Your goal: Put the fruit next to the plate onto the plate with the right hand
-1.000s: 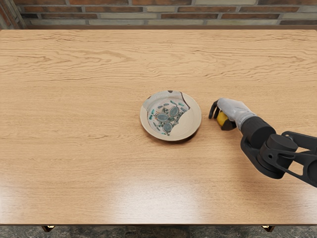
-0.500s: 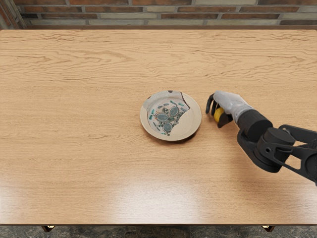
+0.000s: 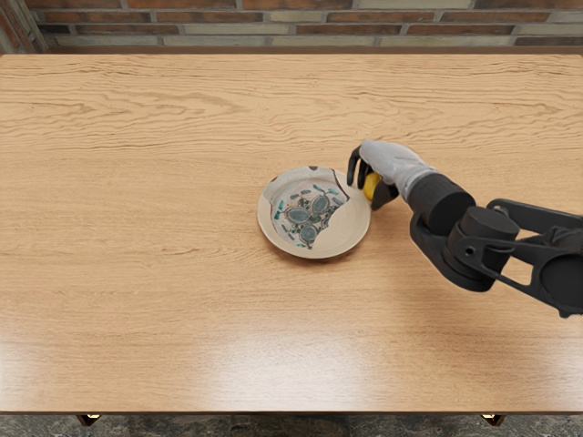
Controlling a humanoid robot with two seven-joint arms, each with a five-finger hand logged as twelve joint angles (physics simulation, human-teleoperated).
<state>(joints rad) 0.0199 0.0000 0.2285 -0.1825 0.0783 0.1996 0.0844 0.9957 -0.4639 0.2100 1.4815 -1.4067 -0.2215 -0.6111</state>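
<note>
Wood table (image 3: pixel 137 273): right hand (image 3: pixel 372 173) gripping fruit (image 3: pixel 371 185) at plate (image 3: pixel 357 229) rim.

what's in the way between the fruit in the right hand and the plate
Nothing visible. The right hand is shut on the yellow fruit, right by the upper-right rim of the plate, and no other object lies between them.

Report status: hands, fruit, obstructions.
Right hand shut on yellow fruit, at the plate far-right rim. Fruit not yet on plate. Left hand out of view. Nothing between them.
</note>
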